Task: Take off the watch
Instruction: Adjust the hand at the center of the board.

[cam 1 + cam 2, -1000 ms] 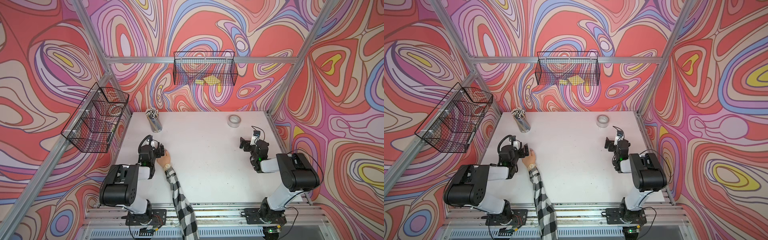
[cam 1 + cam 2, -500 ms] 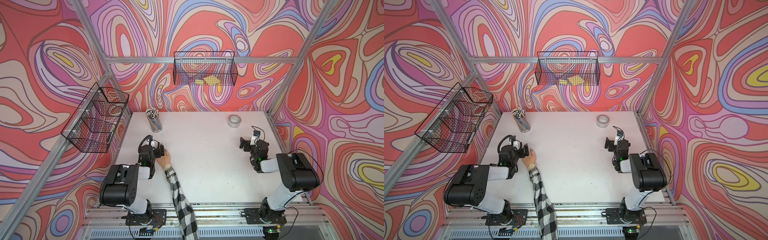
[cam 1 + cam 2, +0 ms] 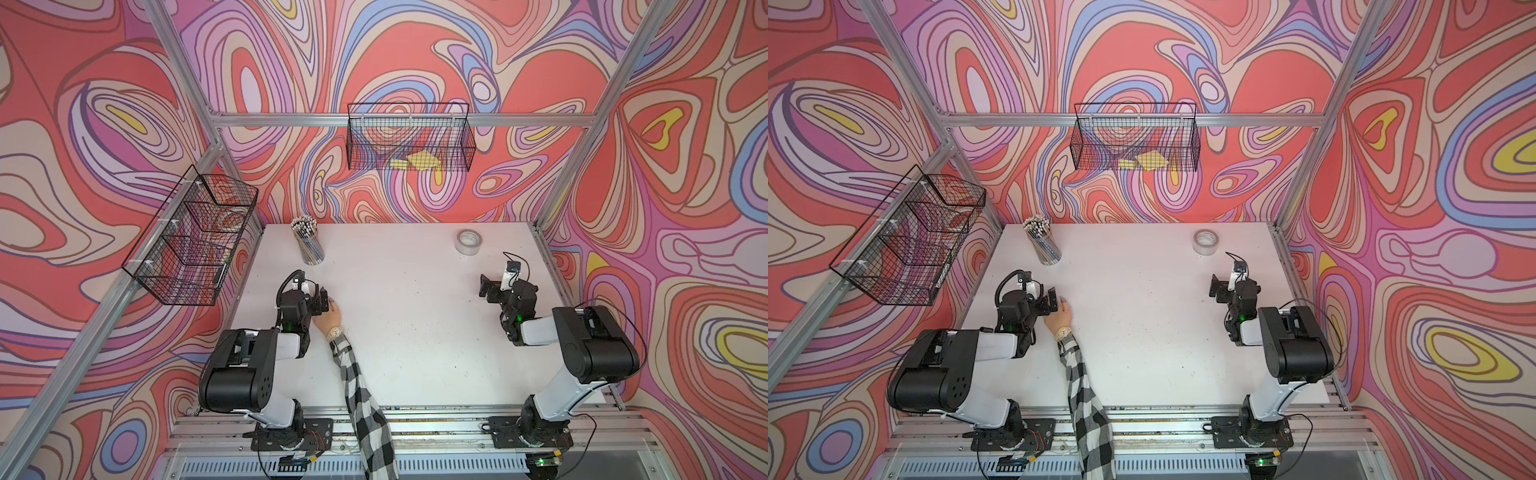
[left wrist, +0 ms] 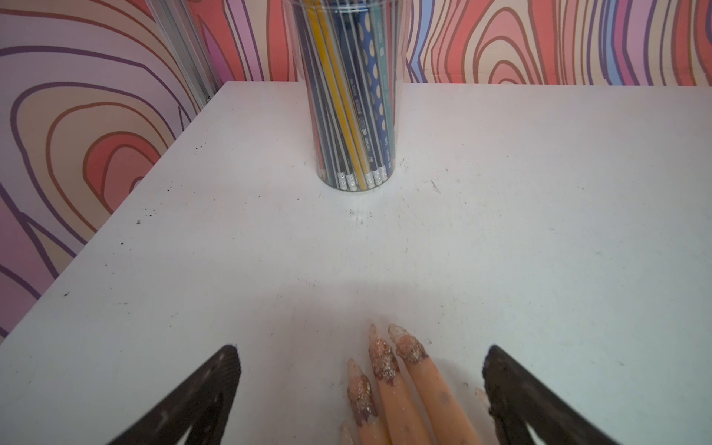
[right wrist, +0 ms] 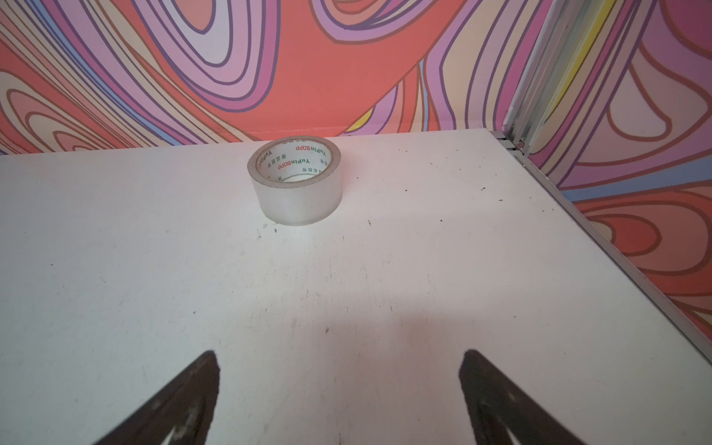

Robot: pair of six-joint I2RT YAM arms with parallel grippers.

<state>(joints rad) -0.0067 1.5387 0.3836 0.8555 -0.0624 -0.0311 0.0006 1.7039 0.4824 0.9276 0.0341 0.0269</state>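
Left gripper [image 4: 361, 350] spread, seemingly straddling mannequin fingers [image 4: 435, 397]

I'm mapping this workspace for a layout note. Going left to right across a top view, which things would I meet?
Black wire basket on the side wall → clear plastic cup of pencils → small round wristwatch with a cream strap → roll of clear tape.

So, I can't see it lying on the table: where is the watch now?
In both top views the watch is worn between the mannequin hand and the plaid sleeve, on the robot's left, beside the left pincer.
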